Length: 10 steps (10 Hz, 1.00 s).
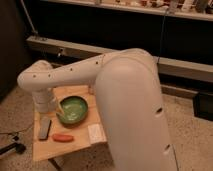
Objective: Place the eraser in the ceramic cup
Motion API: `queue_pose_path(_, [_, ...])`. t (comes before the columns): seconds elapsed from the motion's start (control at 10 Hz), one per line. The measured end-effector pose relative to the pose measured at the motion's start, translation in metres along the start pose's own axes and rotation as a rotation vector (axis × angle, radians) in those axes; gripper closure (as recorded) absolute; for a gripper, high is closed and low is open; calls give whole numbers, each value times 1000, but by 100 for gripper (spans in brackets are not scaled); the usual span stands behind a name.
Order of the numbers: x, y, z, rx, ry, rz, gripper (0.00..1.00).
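1. Camera view: the flat, dark grey rectangular eraser (45, 128) lies on the light wooden bench (45, 150), just beside a smooth orange carrot (63, 137).
2. The round green bowl (73, 110) looks empty; a small white rectangular block (95, 133) lies near it.
3. The gripper (56, 107) hangs at the bowl's left rim, spread wide, holding nothing.
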Motion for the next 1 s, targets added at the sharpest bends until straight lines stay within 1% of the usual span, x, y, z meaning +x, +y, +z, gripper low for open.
queue_pose_path(0.1, [-6,8,0,-3,-3,3,35])
queue_pose_path(0.2, [-12,14,0,0,-12,35,35])
queue_pose_path(0.3, [-17,18,1,8,-24,91,35])
queue_pose_path(0.4, [-20,19,2,14,-33,132,35])
queue_pose_path(0.5, [-19,16,5,26,-46,231,35])
queue_pose_path(0.6, [-19,11,6,37,-59,303,35])
queue_pose_path(0.7, [-18,8,8,43,-65,353,35])
queue_pose_path(0.8, [-18,7,9,47,-71,391,35])
queue_pose_path(1.0, [-18,4,8,51,-78,416,35])
